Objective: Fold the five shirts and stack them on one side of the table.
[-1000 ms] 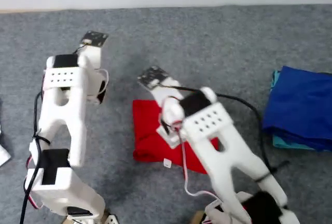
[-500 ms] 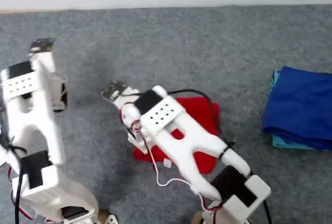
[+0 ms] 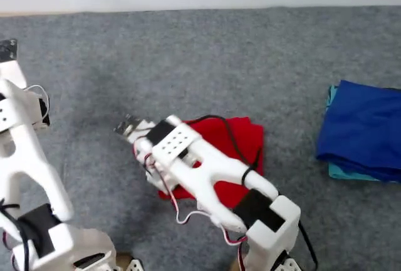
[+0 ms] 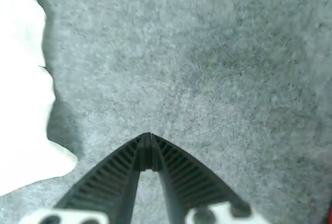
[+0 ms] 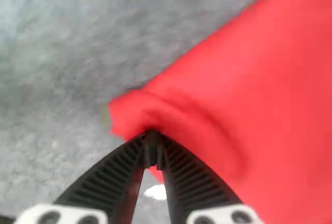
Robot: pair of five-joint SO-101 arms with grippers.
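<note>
A red shirt [image 3: 241, 142] lies folded on the grey carpet near the middle, partly under the right arm [image 3: 200, 164]. In the right wrist view my right gripper [image 5: 151, 143] is shut and empty, its tips at a bunched fold at the edge of the red shirt [image 5: 249, 89]. The left arm [image 3: 22, 139] stands at the far left of the table. My left gripper [image 4: 150, 143] is shut with nothing in it, above bare carpet and beside a white cloth [image 4: 21, 89]. A folded blue shirt [image 3: 366, 123] tops a stack at the right edge, with a teal one [image 3: 351, 172] under it.
Grey carpet [image 3: 207, 58] covers the whole table, with open room across the back and between the red shirt and the blue stack. The right arm's black cable [image 3: 235, 142] loops over the red shirt.
The left arm has swung from the middle left out to the far left edge. The right arm has swept leftward across the red shirt to its left edge.
</note>
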